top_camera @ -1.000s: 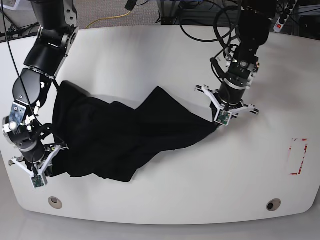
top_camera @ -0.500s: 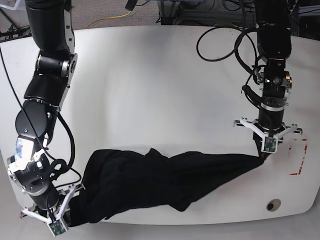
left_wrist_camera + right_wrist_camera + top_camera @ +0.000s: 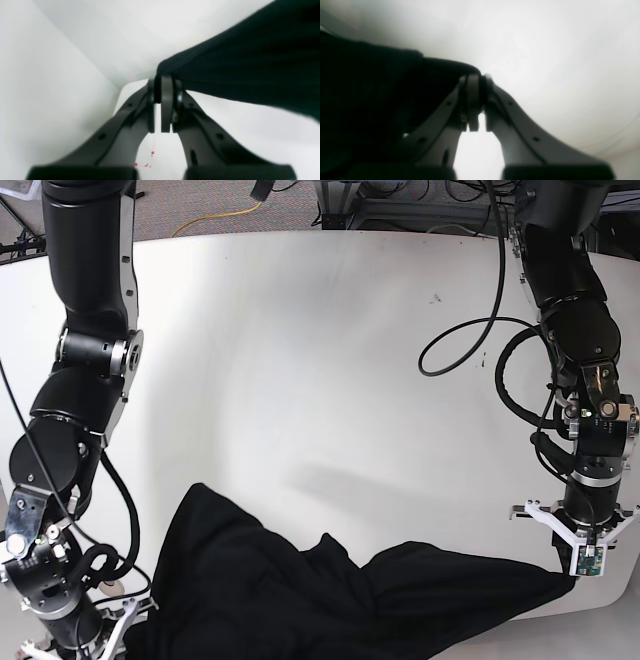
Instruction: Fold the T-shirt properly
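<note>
Both sets of jaws are pinching the T-shirt (image 3: 330, 605) tight. It is stretching lengthwise along the desk's (image 3: 300, 360) far edge, between the left gripper (image 3: 574, 572) and the right gripper (image 3: 476, 85).

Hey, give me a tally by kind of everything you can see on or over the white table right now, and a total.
Black cloth T-shirt: 1
Black robot arms with grippers: 2, the left gripper and the right gripper, each with jaws shut on a corner of the shirt
White table: 1
Loose black cable: 1
Total: 5
</note>
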`<control>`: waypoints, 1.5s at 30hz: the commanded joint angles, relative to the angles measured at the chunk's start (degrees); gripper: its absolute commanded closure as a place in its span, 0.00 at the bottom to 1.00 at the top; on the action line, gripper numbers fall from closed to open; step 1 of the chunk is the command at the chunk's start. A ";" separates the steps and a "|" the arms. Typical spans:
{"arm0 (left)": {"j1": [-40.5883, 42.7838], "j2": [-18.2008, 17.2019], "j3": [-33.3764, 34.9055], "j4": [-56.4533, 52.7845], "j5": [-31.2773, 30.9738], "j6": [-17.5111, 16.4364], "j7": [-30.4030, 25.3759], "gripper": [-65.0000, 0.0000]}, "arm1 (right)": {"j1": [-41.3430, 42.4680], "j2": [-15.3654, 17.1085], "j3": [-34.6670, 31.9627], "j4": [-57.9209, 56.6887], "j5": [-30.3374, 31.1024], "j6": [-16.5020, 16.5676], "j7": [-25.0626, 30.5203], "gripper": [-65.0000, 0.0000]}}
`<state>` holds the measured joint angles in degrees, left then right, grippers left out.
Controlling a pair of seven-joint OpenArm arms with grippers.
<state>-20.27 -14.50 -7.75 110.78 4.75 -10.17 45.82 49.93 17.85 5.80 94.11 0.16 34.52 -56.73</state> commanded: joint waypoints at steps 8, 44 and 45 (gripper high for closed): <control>8.18 3.03 -0.30 0.56 0.13 -1.74 1.08 0.99 | -13.58 0.31 8.57 0.97 -0.47 -0.63 0.33 1.00; 39.57 5.93 -5.48 -3.05 -0.05 -1.74 0.81 0.99 | -57.89 -12.97 20.00 12.22 -0.30 -0.28 0.51 1.00; 39.57 5.93 -5.48 -3.05 -0.05 -1.74 0.73 0.99 | -58.15 -13.14 20.00 12.40 -0.30 -0.28 0.51 1.00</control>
<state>19.55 -7.97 -12.97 106.94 4.34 -12.23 47.57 -8.80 4.47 25.67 105.25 -0.25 34.52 -57.30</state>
